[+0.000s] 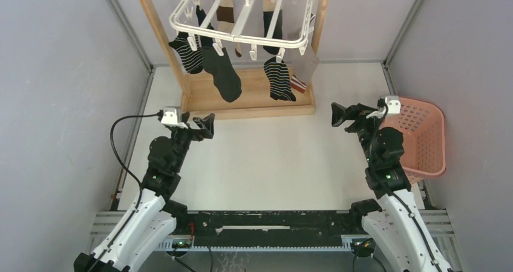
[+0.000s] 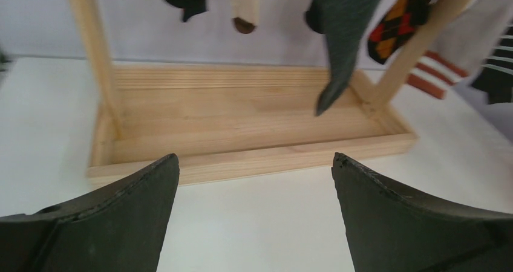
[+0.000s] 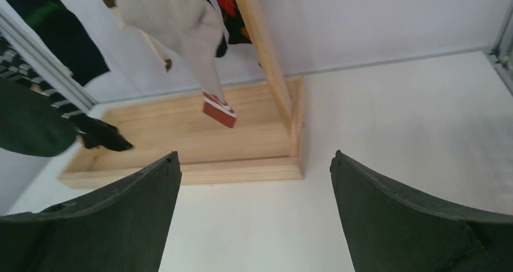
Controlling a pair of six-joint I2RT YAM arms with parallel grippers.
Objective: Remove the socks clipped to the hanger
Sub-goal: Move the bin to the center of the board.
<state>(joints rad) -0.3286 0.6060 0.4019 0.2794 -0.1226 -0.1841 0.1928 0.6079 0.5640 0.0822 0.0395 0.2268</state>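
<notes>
Top view first: the hanger (image 1: 239, 37) is hung on the wooden rack (image 1: 254, 100) at the far side of the bench (image 1: 272, 163), with the socks (image 1: 222, 72) clipped on and dangling below it, so by the look of it nothing is off yet. The left arm (image 1: 163, 160) and right arm (image 1: 381, 151) both sit well short of it, jaws wide apart and holding nothing. Our worry is that the hanger just hangs there, so a sideways yank on one sock would probably swing the whole frame or drag the rack. The pink basket (image 1: 426, 139) is also just beside the right arm, so it's easy to bump. In the left wrist view, a dark sock (image 2: 342, 54) hangs over the base tray (image 2: 242, 121), with the argyle sock (image 2: 399, 24) right by the post (image 2: 417, 42). Reach in sloppy and we'd pinch two socks or knock the post. In the right wrist view, the grey sock (image 3: 181, 30) with the red cuff is nearest, though it hangs close to that same post. If we grab too low on the cuff, we reckon the fabric just stretches and slips out before the clip lets go.
</notes>
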